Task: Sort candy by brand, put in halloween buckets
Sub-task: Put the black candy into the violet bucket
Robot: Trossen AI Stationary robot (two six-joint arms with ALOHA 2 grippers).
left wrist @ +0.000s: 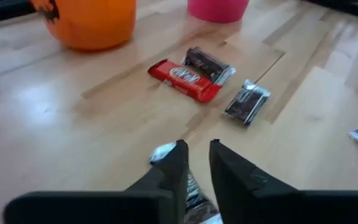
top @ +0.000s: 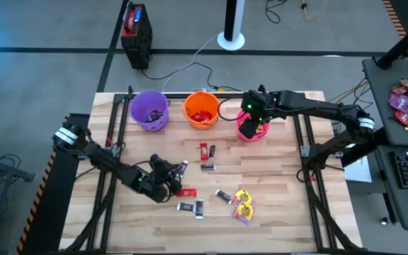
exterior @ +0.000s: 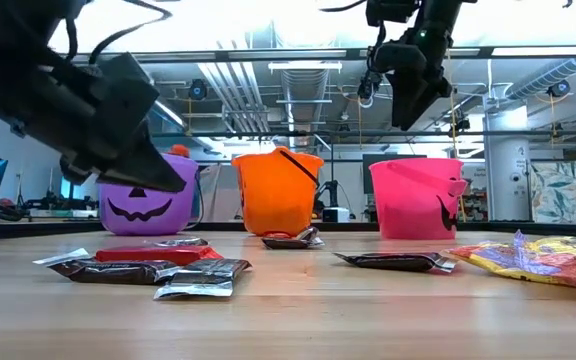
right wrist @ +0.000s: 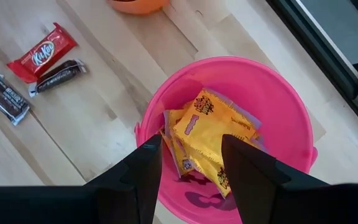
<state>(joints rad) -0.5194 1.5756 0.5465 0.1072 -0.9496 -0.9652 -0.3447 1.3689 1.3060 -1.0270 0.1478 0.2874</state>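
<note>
The right arm reaches across to the pink bucket, its gripper partly open above yellow packets inside, while the left gripper, well away, pinches a dark bar near other candy.

Overhead and table-level views share the pink bucket; wrists look close.

"KitKat" in white script on red bar, upper left of right wrist view; same bar in left wrist view, logo blurred
</note>
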